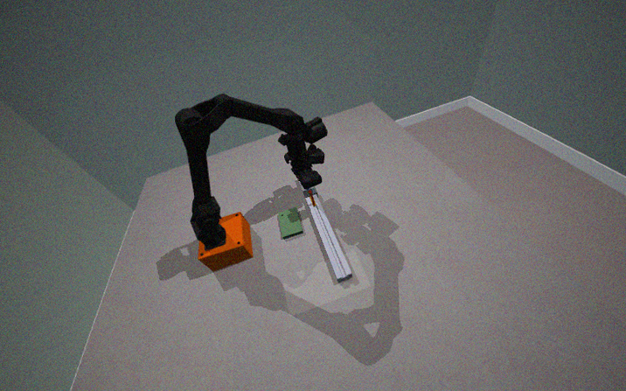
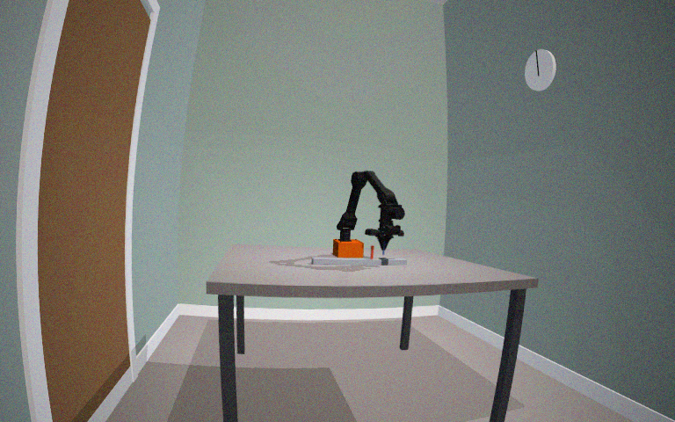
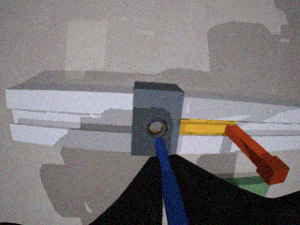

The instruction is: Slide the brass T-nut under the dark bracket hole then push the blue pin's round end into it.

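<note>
The manipulator arm [image 1: 197,164] [image 2: 354,199] has a matte black finish along its full length. Its links are slim and bar-shaped, with bulkier, rounded housings at the joints. The wrist section carries several short, blocky black protrusions. The gripper [image 2: 383,243] [image 3: 163,163] is likewise black; its fingers taper toward narrow tips. The base block [image 1: 246,236] [image 2: 347,248] is a bright orange box, its top face marked with small dark round spots near the corners.
</note>
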Robot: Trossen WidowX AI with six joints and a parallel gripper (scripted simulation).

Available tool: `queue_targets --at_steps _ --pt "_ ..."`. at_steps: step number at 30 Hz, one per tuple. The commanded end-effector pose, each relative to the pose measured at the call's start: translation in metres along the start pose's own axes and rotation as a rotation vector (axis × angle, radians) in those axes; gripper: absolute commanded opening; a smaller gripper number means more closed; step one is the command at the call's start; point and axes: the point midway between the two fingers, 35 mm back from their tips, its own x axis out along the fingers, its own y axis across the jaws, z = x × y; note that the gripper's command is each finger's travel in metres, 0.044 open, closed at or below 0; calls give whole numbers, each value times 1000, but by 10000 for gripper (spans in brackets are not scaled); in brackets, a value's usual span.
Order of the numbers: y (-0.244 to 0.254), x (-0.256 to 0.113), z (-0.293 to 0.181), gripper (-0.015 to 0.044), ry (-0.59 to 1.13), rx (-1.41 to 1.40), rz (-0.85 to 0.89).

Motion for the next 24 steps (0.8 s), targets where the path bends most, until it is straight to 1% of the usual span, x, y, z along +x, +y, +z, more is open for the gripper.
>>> queue_targets --at_steps 1,24 --pt "1 0 2 -150 -1 0 2" --pt "0 13 1 -150 0 0 1"
